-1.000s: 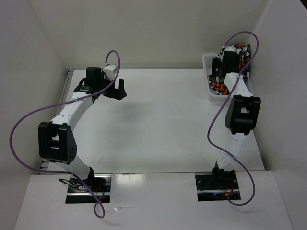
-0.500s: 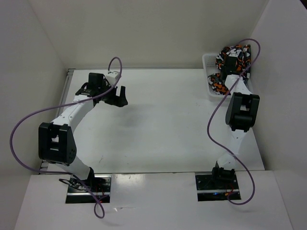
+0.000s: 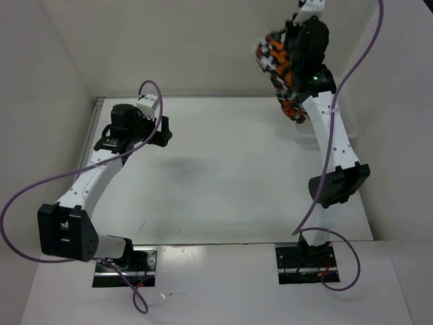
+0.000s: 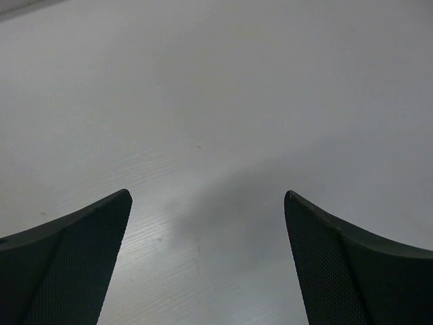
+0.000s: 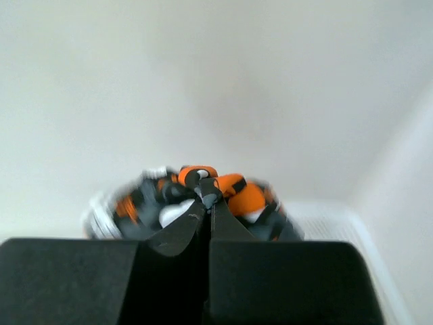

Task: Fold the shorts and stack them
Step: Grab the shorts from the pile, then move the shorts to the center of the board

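Overhead view looks down on the table [image 3: 223,169]; wrist views peer closely past their jaws.

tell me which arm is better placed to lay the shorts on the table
Right. The right gripper is shut on the shorts, which hang in the air at the far right. The left gripper is open and holds nothing, over the table.

Left of the hanging shorts [image 3: 276,64] the tabletop [image 3: 230,169] lies open up to the left end effector [image 3: 163,131]; walls [image 3: 203,47] stand close behind.
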